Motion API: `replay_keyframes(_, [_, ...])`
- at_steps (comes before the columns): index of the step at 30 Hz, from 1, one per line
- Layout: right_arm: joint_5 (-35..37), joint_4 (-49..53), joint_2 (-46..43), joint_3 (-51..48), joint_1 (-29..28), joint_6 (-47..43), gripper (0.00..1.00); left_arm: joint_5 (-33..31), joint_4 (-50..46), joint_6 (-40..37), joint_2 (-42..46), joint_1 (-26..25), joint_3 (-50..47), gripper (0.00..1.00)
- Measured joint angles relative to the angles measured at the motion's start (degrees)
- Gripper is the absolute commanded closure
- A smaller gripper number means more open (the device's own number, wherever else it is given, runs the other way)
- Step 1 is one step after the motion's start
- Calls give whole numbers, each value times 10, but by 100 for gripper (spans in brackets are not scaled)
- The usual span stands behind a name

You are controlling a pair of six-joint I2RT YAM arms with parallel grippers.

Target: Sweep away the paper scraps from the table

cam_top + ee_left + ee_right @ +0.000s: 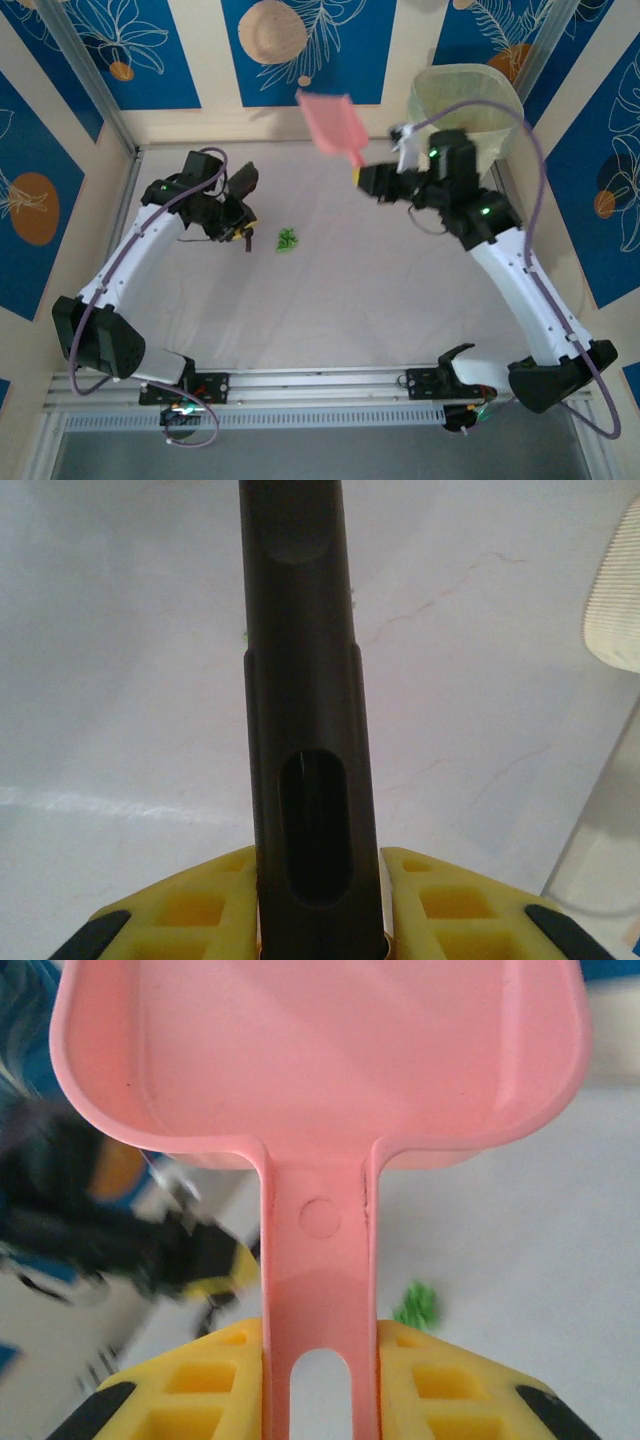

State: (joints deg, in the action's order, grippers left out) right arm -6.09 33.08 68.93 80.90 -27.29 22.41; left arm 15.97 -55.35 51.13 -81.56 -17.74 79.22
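- Blue-and-cream patterned walls (90,60) close in three sides of the white table (380,300), and an aluminium rail runs along its near edge by the arm bases.
- One paper scrap (287,239) lies on the table: a small, bright green, crumpled bit with ragged, leafy-looking edges — tiny next to either arm.
- It sits left of the table's middle, near the left tool (238,233) and to that tool's right, not touching it.
- From the right wrist camera the scrap (417,1305) shows as a green tuft on the white surface, just right of the dustpan's handle and below its tray.
- The left tool (318,920) is clenched on the black brush (243,184). Its yellow fingers (190,910) press either side of the dark handle (305,730), which has a long slot near the grip.
- The right tool (358,176) is clenched on the handle of the pink dustpan (328,124), with yellow fingers (440,1390) tight against both edges of the handle.
- The dustpan (320,1050) is held up off the table and tilted, over the far edge — its tray is smooth pink with a rounded rim.
- A pale translucent bin (465,100) stands in the far right corner, just right of the raised dustpan.
- The scrap is well apart from the dustpan and the bin.
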Motion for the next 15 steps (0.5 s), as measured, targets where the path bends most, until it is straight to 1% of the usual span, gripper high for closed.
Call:
replay_keyframes(4, [89,29,-23,-130,-86,-28,100,-15,-17,10,4,0,-20,100])
replay_keyframes(6, [133,52,-27,-165,-130,-33,100,-21,-28,11,4,0,-23,100])
replay_keyframes(12, [226,90,-29,-212,-272,-16,100,-19,-28,10,-12,0,-22,100])
replay_keyframes(15, [251,101,-29,-235,-317,4,100,-5,-23,9,-36,0,-22,100])
